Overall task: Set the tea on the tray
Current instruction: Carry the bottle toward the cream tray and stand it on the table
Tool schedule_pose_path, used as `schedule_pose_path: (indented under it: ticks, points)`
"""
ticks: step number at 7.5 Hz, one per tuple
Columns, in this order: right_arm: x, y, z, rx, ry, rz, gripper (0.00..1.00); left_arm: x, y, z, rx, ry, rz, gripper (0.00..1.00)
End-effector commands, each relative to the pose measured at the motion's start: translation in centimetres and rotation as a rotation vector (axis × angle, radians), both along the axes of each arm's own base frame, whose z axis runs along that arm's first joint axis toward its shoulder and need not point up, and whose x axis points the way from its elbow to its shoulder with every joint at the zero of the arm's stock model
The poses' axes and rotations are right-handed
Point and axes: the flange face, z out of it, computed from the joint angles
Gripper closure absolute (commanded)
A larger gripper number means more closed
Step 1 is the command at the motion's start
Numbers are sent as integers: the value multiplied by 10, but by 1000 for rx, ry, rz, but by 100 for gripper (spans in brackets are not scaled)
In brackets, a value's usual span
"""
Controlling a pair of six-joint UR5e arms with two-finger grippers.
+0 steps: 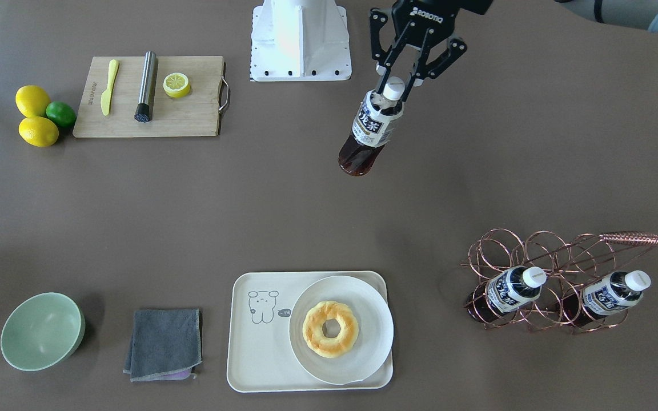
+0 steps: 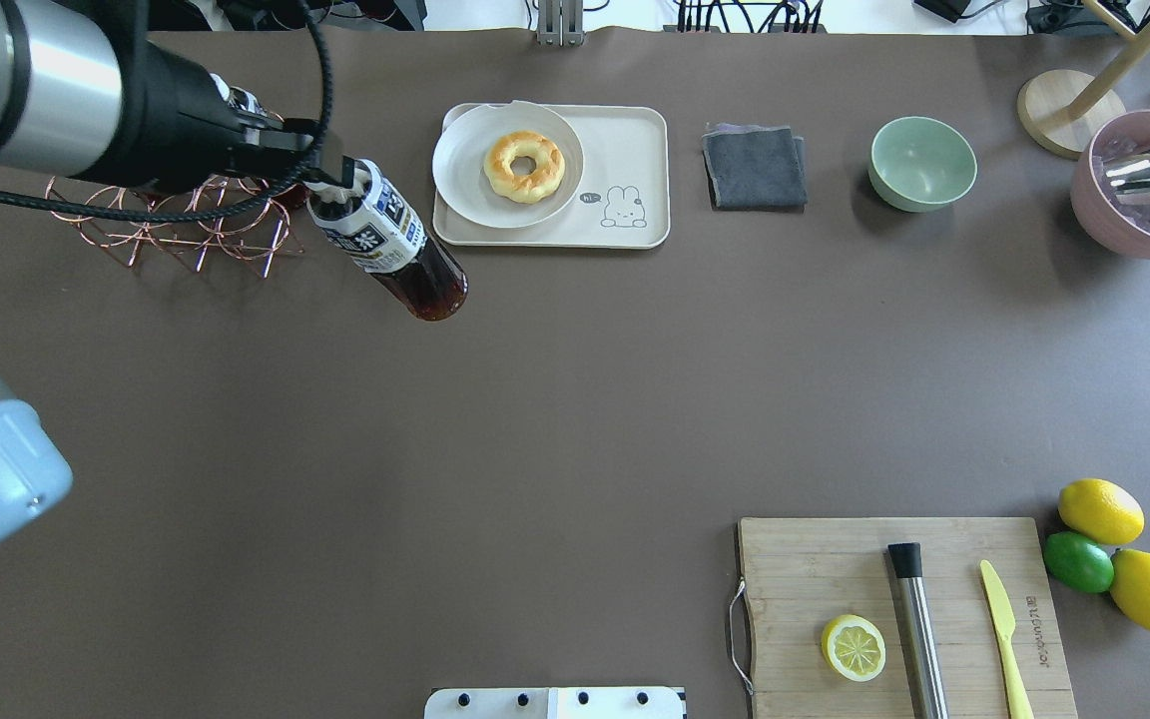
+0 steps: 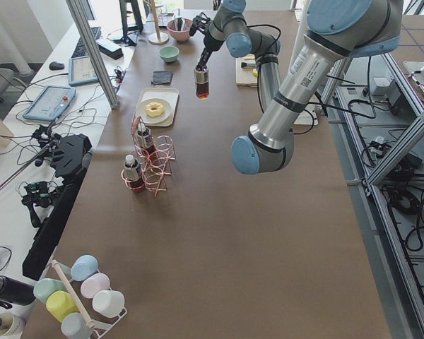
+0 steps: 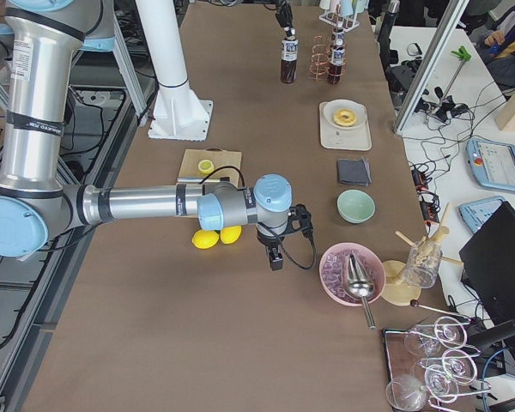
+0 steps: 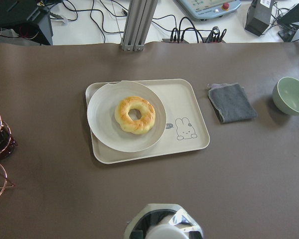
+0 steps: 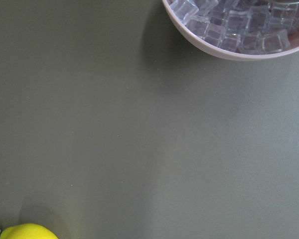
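My left gripper (image 1: 396, 80) is shut on the neck of a tea bottle (image 1: 372, 128) with dark tea, a white cap and a navy-and-white label. It holds the bottle up off the table, tilted; in the overhead view the bottle (image 2: 390, 245) hangs left of the cream tray (image 2: 635, 150), apart from it. The tray (image 1: 260, 365) has a small animal drawing on its bare part. The left wrist view shows the tray (image 5: 189, 109) ahead and the bottle's cap (image 5: 164, 231) at the bottom edge. My right gripper (image 4: 275, 262) shows only in the exterior left and right views, near the lemons; I cannot tell its state.
A round plate (image 1: 363, 308) with a doughnut (image 1: 330, 329) fills half the tray. A copper rack (image 1: 534, 251) holds two more tea bottles (image 1: 514, 288). A grey cloth (image 1: 163, 342), green bowl (image 1: 40, 331), cutting board (image 1: 192, 120) and a pink ice bowl (image 2: 1134, 215) are also here.
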Motion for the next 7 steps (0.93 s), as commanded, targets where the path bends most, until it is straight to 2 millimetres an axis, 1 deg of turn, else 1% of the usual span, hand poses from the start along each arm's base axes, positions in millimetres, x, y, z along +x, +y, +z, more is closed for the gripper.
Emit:
schedule_pose_path:
  ticks: [1, 2, 3, 4, 6, 7]
  points:
    - [-4, -2, 11, 10, -2, -8, 0, 60, 31, -25, -21, -97, -2, 100]
    - [-5, -2, 12, 16, -5, -9, 0, 80, 29, -32, -35, -100, -28, 100]
    - [-5, -2, 12, 16, -6, -9, 0, 107, 36, -30, -36, -128, -11, 100]
    - [-6, -2, 12, 16, -5, -11, 0, 121, 39, -33, -36, -139, -3, 100]
    - [-6, -1, 13, 14, -6, -11, 0, 135, 42, -29, -40, -143, 12, 100]
    - [-7, -1, 14, 13, -6, -14, 0, 149, 44, -27, -40, -136, 24, 100]
